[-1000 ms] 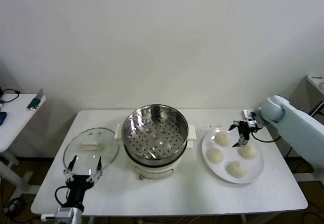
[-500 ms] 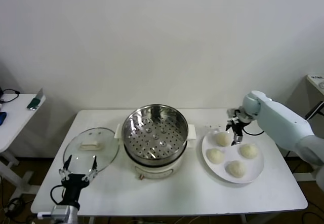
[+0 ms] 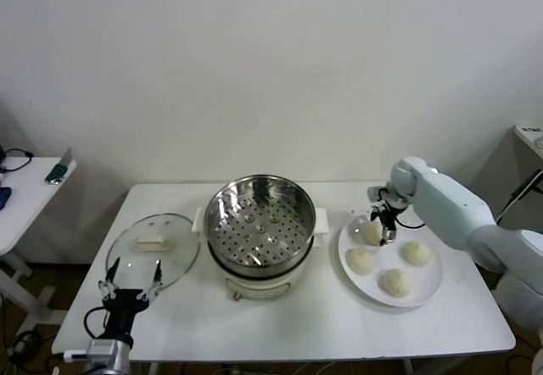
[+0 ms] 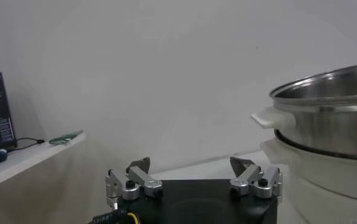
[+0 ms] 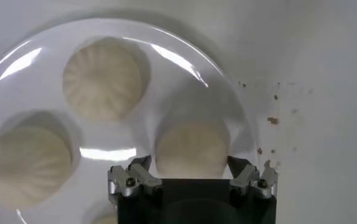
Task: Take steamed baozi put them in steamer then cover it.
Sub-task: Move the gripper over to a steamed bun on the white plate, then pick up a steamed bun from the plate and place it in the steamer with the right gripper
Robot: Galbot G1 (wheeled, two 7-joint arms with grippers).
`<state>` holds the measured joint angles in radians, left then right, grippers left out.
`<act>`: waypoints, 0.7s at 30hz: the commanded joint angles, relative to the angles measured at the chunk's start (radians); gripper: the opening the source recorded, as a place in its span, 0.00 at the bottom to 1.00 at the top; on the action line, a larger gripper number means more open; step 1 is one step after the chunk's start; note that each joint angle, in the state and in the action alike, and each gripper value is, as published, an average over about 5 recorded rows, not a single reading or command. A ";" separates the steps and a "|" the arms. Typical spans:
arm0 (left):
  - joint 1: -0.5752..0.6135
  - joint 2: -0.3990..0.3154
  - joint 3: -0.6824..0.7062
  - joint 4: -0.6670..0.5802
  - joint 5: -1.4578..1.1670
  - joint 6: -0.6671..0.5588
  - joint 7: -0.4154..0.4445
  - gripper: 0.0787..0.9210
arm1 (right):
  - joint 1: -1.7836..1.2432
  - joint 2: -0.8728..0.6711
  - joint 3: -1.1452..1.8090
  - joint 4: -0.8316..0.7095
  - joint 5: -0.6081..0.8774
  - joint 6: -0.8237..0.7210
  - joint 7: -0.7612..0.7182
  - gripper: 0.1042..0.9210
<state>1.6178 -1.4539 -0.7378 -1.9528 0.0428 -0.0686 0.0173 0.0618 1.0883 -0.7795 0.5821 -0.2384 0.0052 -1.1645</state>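
A white table [image 3: 280, 316] carries the steamer [image 3: 260, 222] at its middle, its perforated steel basket uncovered. The glass cover [image 3: 153, 248] lies flat just to its left. On the other side a white plate [image 3: 428, 286] holds four baozi [image 3: 397, 282]. The right gripper [image 3: 383, 222] hangs over the far-left bun. The left gripper [image 3: 129, 277] stands spread wide at the cover's near edge.

Right end effector [image 3: 378, 225] has swung inward from the plate's [image 3: 428, 288] far edge to straddle the nearest-steamer baozi [image 3: 368, 232].
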 commanded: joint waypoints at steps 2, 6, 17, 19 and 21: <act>0.000 0.002 -0.001 0.000 0.000 0.002 -0.001 0.88 | 0.004 0.023 0.006 -0.030 -0.018 0.015 0.002 0.77; 0.002 0.001 -0.003 0.000 -0.001 0.001 -0.002 0.88 | 0.010 0.019 0.006 -0.027 -0.020 0.024 -0.001 0.71; 0.020 0.000 -0.010 -0.007 -0.001 0.006 -0.002 0.88 | 0.162 -0.046 -0.138 0.099 0.074 0.104 -0.037 0.67; 0.024 0.000 -0.010 -0.009 -0.002 0.006 -0.002 0.88 | 0.235 -0.058 -0.203 0.142 0.128 0.134 -0.054 0.67; 0.028 -0.001 -0.010 -0.013 -0.001 0.006 -0.002 0.88 | 0.307 -0.062 -0.264 0.178 0.182 0.176 -0.076 0.67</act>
<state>1.6378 -1.4531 -0.7479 -1.9607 0.0411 -0.0659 0.0153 0.1899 1.0554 -0.8851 0.6561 -0.1754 0.0939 -1.1975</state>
